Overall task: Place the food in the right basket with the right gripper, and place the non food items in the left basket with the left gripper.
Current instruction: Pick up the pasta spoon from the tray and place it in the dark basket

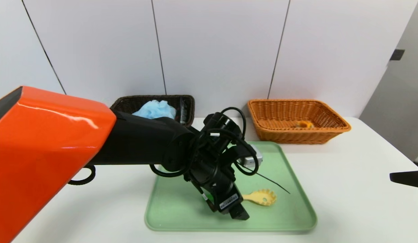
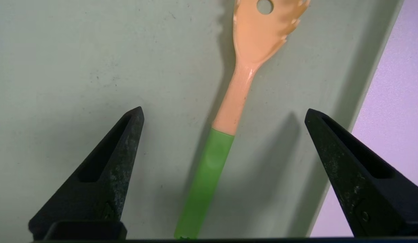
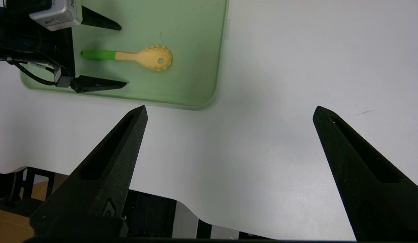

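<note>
The left gripper (image 2: 224,113) hovers with wide jaws over the spoon (image 2: 229,111) on the tray (image 1: 182,202), and closing off-centre could push the thin handle away.

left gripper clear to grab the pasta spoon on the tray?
Probably yes. The left gripper hangs over the green tray, open, its fingers set either side of the pasta spoon and its green handle. Nothing lies between them. The right gripper is parked off to the side, over the table.
</note>
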